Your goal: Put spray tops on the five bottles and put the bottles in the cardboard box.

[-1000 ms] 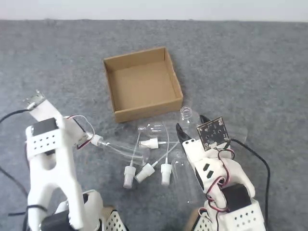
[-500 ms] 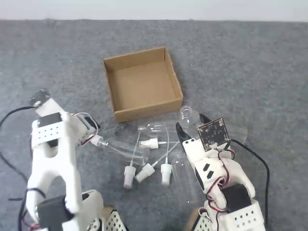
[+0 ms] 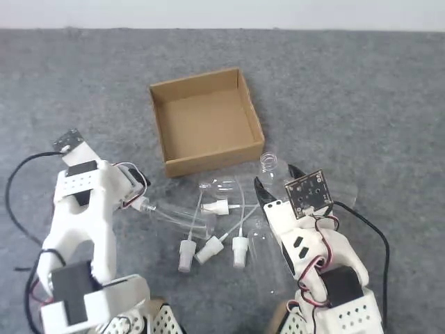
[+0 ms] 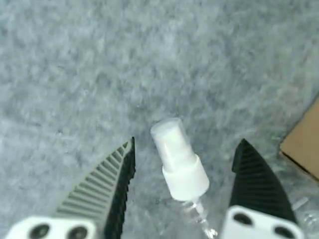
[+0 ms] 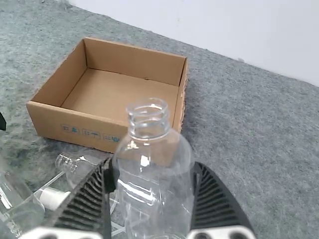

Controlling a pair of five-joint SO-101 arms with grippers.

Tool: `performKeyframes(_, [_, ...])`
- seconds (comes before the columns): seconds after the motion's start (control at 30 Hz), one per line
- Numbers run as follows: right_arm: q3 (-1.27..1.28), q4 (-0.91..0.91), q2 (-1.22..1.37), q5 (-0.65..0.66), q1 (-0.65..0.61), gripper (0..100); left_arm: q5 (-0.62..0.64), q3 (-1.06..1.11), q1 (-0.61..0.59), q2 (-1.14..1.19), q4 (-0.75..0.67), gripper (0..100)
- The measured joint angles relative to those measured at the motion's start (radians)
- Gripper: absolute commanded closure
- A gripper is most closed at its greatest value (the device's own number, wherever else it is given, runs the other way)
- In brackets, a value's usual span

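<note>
Grey table point(image 3: 361, 90): bottle point(image 5: 152, 154) is held upright, neck open, clamped in right gripper point(image 5: 152, 168) fingers near the cardboard box point(image 5: 65, 124), likely for capping; spray top point(image 4: 177, 159) is straddled by parted left gripper point(image 4: 187, 143) fingers.

Looks down between widely parted fingers point(image 4: 112, 184), one grey and ribbed, one black, onto a white spray top point(image 4: 178, 160) seated on a clear bottle point(image 4: 202, 219) neck. Leaves gaps on both sides. Takes in grey table point(image 4: 75, 59) and a cardboard box point(image 4: 305, 144) corner beside the black one.
</note>
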Motion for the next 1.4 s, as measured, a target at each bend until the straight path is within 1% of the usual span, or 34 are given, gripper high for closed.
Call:
performKeyframes(0.07, [0.0, 0.0, 0.0, 0.0, 0.0, 99.3, 0.0, 0.0, 0.0, 0.008, -0.014, 71])
performKeyframes(0.13, [0.0, 0.0, 0.0, 0.0, 0.0, 99.3, 0.0, 0.0, 0.0, 0.028, -0.028, 74])
performKeyframes(0.3, [0.0, 0.0, 0.0, 0.0, 0.0, 99.3, 0.0, -0.002, 0.046, 0.087, -0.057, 87])
performKeyframes(0.43, [0.0, 0.0, 0.0, 0.0, 0.0, 99.3, 0.005, -0.044, 0.058, 0.117, -0.058, 98])
performKeyframes(0.47, [0.0, 0.0, 0.0, 0.0, 0.0, 99.3, 0.005, -0.051, 0.058, 0.117, -0.058, 99])
performKeyframes(0.87, [0.0, 0.0, 0.0, 0.0, 0.0, 99.3, 0.005, -0.057, 0.058, 0.118, -0.058, 99])
performKeyframes(1.07, [0.0, 0.0, 0.0, 0.0, 0.0, 99.3, 0.005, -0.144, 0.061, 0.12, -0.008, 99])
performKeyframes(1.2, [0.0, 0.0, 0.0, 0.0, 0.0, 99.3, 0.029, -0.244, 0.061, 0.12, 0.081, 99])
performKeyframes(1.4, [0.0, 0.0, 0.0, 0.0, 0.0, 99.3, 0.055, -0.446, 0.107, 0.12, 0.292, 99])
